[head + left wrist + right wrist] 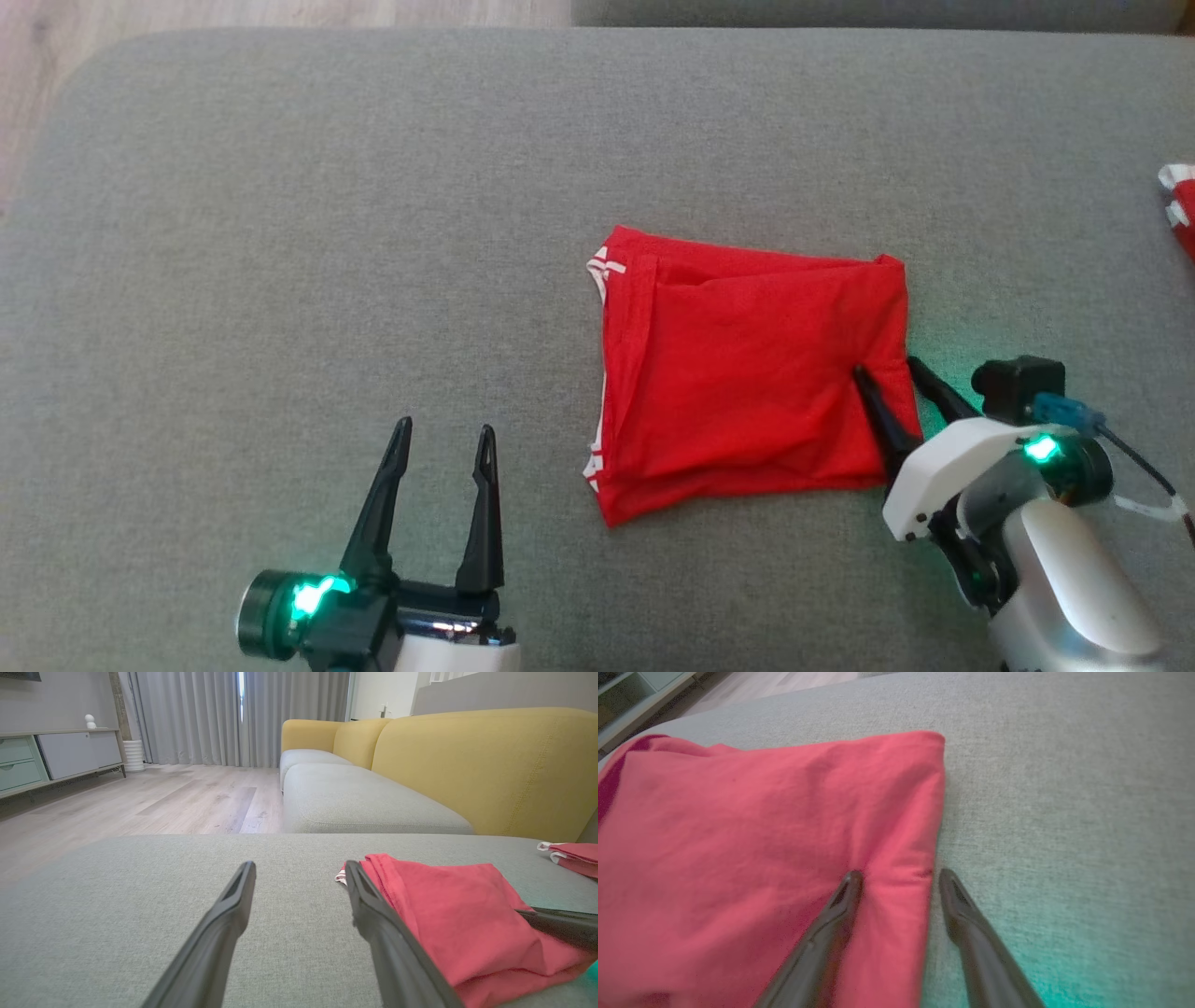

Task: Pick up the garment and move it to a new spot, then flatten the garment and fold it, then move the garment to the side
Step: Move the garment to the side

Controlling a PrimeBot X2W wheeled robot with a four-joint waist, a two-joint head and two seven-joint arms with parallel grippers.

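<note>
The red garment [747, 373] lies folded into a rough rectangle on the grey cushion [280, 233], white trim showing at its left edge. My right gripper [885, 366] stands astride the garment's right edge, jaws apart: one finger presses into the red cloth, the other rests on the cushion just beside it. In the right wrist view the gripper [900, 874] has a narrow strip of the garment [761, 835] between its fingers, creased at the left tip. My left gripper [445, 427] is open over bare cushion, left of the garment [458, 914], also seen as the gripper [300, 865].
A second red piece with white trim [1181, 210] lies at the cushion's far right edge. A yellow-backed sofa [467, 765] stands beyond the cushion. Wooden floor [163, 798] and a low cabinet [70, 753] lie past the cushion's far left.
</note>
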